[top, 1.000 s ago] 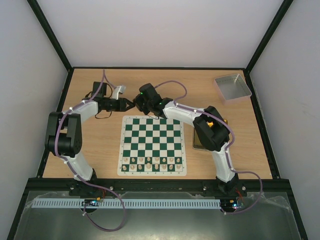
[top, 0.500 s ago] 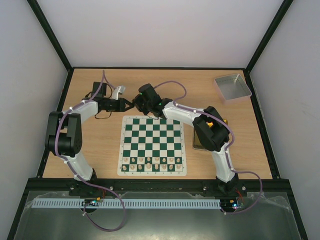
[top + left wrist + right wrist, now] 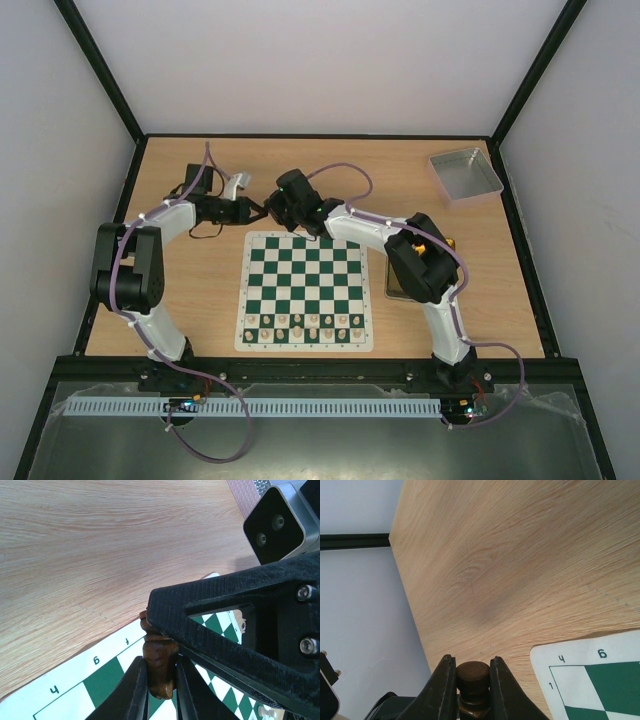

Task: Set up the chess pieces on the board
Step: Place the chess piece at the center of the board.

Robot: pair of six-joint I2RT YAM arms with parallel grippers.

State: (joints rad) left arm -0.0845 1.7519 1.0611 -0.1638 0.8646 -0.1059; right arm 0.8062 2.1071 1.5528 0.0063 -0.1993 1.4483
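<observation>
Tightens left end effector (image 3: pixel 159 672) onto dark chess piece (image 3: pixel 158 652) clamped in right end effector (image 3: pixel 471 669): handover begins, placement on board (image 3: pixel 300 270) pending.

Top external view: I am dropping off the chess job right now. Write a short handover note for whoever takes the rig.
The left gripper is shut on a dark chess piece by the far left corner of the board.
The right gripper is shut on what seems to be the same dark chess piece, mid hand-over.
Done: only the pale pieces stand on the board, along its near edge. No dark one stands there yet.
Left: finish the hand-over, set this piece on a far row, then place the rest of the dark set, which is not in view.
</observation>
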